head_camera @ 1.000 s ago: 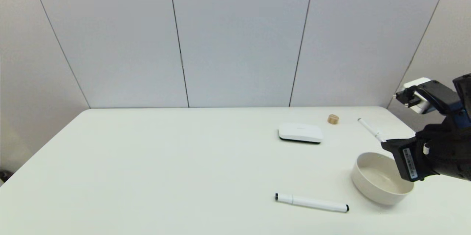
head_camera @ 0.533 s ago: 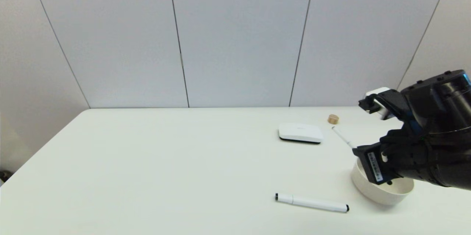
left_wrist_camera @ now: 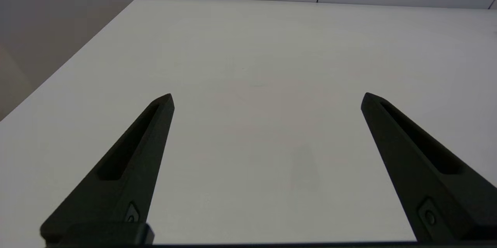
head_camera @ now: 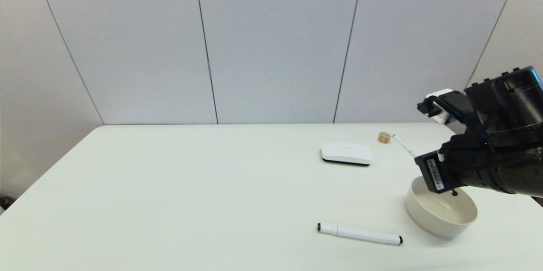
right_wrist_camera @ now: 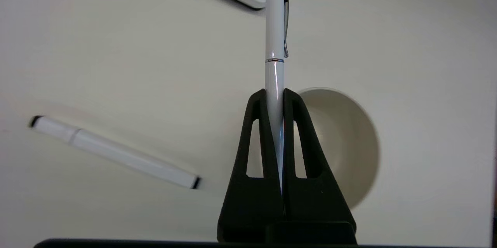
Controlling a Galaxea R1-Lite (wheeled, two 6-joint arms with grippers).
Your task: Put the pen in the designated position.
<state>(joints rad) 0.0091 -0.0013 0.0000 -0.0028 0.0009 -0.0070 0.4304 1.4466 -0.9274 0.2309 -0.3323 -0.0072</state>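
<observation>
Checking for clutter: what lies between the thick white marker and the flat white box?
Only bare white table between the thick white marker and the flat white box, per the head view.

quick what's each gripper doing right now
Left gripper: open, empty, above bare table.
Right gripper: shut on the pen, above the bowl.

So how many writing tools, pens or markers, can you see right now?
2. The thin pen is clamped between the right gripper fingers, held in the air above the bowl. The thicker marker lies flat on the table, on the bowl's left.
</observation>
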